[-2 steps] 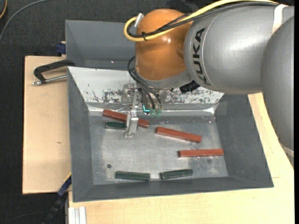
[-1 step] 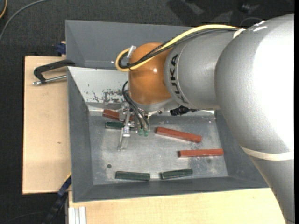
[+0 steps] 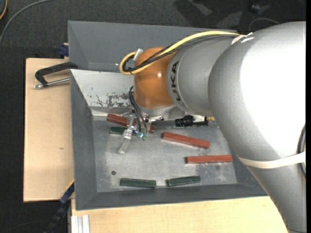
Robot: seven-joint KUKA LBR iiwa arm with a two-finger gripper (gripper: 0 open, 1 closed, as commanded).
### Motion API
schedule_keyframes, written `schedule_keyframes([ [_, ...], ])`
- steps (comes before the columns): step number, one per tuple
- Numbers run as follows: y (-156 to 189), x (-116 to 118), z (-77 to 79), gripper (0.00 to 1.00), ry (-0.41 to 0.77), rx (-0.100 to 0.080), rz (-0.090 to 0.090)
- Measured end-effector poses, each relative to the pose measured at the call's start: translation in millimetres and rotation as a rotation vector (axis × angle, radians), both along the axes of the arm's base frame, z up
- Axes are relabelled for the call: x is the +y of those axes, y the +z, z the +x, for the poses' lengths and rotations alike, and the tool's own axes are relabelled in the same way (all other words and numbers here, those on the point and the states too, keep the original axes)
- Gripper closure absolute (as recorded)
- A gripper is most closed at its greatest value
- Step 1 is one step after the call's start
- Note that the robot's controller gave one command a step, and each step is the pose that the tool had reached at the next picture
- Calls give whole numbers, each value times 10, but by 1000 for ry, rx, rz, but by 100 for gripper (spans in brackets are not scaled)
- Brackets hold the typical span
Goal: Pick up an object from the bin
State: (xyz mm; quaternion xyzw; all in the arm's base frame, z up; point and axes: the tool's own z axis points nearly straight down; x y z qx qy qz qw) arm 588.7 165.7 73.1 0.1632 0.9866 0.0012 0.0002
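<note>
My gripper (image 3: 132, 139) hangs below the orange cover at the back left of the bin, its two thin metal fingers spread apart, open, a red-brown bar seen between and behind them. One silver finger (image 3: 124, 143) slants down to the left and reaches the bin floor. Just left of the fingers lie one end of this bar (image 3: 116, 119) and, in front of it, a short dark green bar (image 3: 117, 129). The red-brown bar runs on under the gripper and shows again on the right. Another red-brown bar (image 3: 185, 140) lies to the right of the gripper on the floor.
A further red bar (image 3: 209, 159) lies at the right. Two dark green bars (image 3: 138, 182) (image 3: 183, 181) lie along the front wall. A black stick-like thing (image 3: 192, 122) shows under the arm. The arm covers the bin's right side.
</note>
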Motion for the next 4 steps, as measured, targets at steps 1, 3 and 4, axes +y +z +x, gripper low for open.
schedule_keyframes([
  [1, 35, -1, 30, 100, -1, -12, 2],
  [3, -2, -5, 1, 100, 0, -3, 0],
  [4, 1366, -23, 28, 100, 31, -14, 3],
])
